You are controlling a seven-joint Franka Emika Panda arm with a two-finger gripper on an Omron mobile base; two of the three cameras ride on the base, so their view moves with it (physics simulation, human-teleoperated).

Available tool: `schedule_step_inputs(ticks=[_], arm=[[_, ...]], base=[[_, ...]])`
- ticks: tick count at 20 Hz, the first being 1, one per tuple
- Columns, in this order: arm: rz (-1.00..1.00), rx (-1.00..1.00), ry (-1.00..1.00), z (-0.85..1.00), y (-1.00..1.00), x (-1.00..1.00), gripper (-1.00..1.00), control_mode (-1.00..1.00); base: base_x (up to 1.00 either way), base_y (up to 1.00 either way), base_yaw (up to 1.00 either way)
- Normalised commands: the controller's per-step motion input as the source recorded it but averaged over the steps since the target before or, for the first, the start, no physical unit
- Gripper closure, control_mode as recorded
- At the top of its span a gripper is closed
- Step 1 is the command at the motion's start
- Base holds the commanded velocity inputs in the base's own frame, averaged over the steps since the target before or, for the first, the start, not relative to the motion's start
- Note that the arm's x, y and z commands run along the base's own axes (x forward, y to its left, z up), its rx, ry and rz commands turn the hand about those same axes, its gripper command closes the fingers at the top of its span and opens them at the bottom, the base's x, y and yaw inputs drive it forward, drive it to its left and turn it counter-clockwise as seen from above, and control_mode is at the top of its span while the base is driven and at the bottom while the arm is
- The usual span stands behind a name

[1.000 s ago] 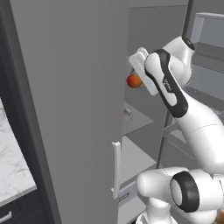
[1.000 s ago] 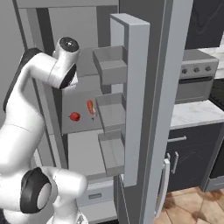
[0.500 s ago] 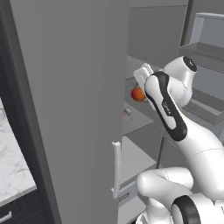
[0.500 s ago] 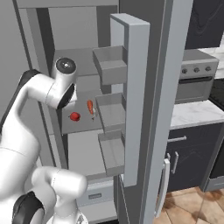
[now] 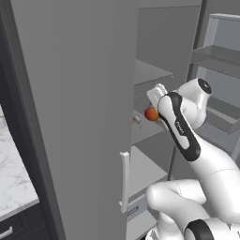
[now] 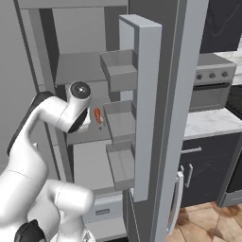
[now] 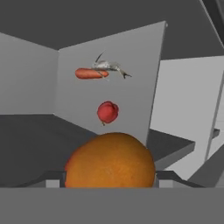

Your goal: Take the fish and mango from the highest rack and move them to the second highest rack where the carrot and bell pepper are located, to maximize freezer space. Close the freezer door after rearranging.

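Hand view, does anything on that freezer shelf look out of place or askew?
Nothing stands out. The fish lies touching the carrot, with the red bell pepper nearer, all on the second highest rack. The mango sits between the pincer fingers.

No legible text, labels, brand marks, numbers or signs in any view. A small pale mark on the arm's dark link is too blurred to read.
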Motion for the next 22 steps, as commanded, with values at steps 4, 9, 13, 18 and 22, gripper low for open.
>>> schedule_step_inputs(ticks=[4,9,13,18,22], arm=[[0.00,-0.04,0.12,-0.43,0.00,0.26,1.00,-1.00],[0.00,0.00,0.08,-0.41,0.00,0.38,1.00,-1.00],[0.00,0.00,0.04,-0.40,0.00,0.43,1.00,-1.00],[0.00,0.00,0.00,-0.36,0.00,0.51,1.00,-1.00],[0.00,0.00,0.00,-0.32,0.00,0.53,1.00,-1.00]], base=[[0.00,0.00,0.00],[0.00,0.00,0.00],[0.00,0.00,0.00],[0.00,0.00,0.00],[0.00,0.00,0.00]])
